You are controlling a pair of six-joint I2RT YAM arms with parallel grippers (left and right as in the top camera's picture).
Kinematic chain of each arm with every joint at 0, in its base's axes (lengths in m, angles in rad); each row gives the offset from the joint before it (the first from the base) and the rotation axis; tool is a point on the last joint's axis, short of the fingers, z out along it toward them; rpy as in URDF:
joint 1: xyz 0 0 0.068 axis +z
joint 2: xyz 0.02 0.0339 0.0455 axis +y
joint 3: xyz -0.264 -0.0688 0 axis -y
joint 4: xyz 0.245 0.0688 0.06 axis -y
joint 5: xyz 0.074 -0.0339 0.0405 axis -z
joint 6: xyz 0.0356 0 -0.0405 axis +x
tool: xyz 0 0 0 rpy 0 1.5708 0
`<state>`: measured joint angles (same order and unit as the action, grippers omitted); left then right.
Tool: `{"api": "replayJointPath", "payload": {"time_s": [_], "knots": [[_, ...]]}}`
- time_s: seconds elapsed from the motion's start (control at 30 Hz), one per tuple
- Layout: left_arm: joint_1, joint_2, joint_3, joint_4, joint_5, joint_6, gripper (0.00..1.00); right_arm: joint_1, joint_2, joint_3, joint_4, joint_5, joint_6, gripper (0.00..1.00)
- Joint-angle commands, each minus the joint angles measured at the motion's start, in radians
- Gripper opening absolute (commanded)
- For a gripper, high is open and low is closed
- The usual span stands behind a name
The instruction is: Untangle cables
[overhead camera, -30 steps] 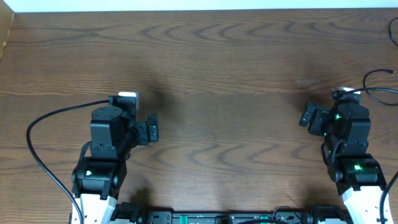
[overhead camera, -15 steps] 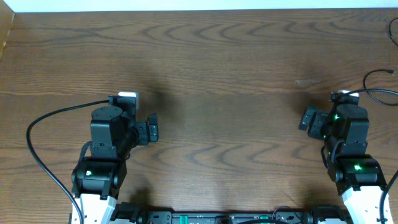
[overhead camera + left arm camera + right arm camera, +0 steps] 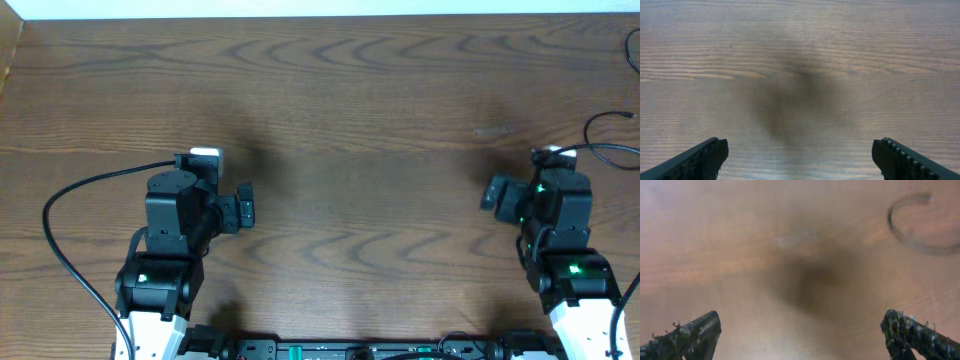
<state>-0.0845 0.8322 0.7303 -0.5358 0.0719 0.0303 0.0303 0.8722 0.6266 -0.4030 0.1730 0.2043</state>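
A thin black cable curves on the wooden table at the far right edge, above my right arm, and runs out of frame. Blurred in the right wrist view, a thin dark loop lies at the upper right; it may be that same cable. My right gripper is open over bare wood, well short of the loop. At the left of the table my left gripper is open too, with only wood grain between its fingers.
My left arm's thick black cable loops out over the table's left side. A pale smear marks the wood ahead of my right gripper. Another dark curve shows at the upper right edge.
My right gripper has turned a little. The left arm has not moved.
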Motion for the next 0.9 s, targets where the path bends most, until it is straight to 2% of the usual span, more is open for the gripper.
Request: {"api": "replayJointPath", "payload": {"time_s": [0.0,0.23,0.3,0.43,0.47,0.53,0.67,0.87], "knots": [[-0.002,-0.002,0.002,-0.002,-0.009,0.006,0.98,0.005,-0.015,0.008,0.090,0.011,0.007,0.99],[-0.002,-0.002,0.002,-0.002,-0.010,0.006,0.98,0.003,-0.067,0.010,0.296,0.016,-0.011,0.99],[-0.002,-0.002,0.002,-0.002,-0.009,0.006,0.98,0.004,-0.069,0.010,0.323,-0.010,-0.105,0.99],[-0.002,-0.002,0.002,-0.002,-0.009,0.006,0.98,0.007,-0.070,-0.001,0.321,-0.222,-0.452,0.99],[-0.002,-0.002,0.002,-0.002,-0.009,0.006,0.98,0.007,-0.070,-0.008,0.325,-0.244,-0.492,0.99],[-0.002,-0.002,0.002,-0.002,-0.009,0.006,0.98,0.006,-0.070,-0.022,0.335,-0.225,-0.481,0.99],[-0.002,-0.002,0.002,-0.002,-0.009,0.006,0.98,-0.006,-0.070,-0.045,0.343,-0.144,-0.288,0.99],[-0.002,-0.002,0.002,-0.002,-0.009,0.006,0.98,-0.006,-0.070,-0.048,0.341,-0.130,-0.287,0.99]]}}
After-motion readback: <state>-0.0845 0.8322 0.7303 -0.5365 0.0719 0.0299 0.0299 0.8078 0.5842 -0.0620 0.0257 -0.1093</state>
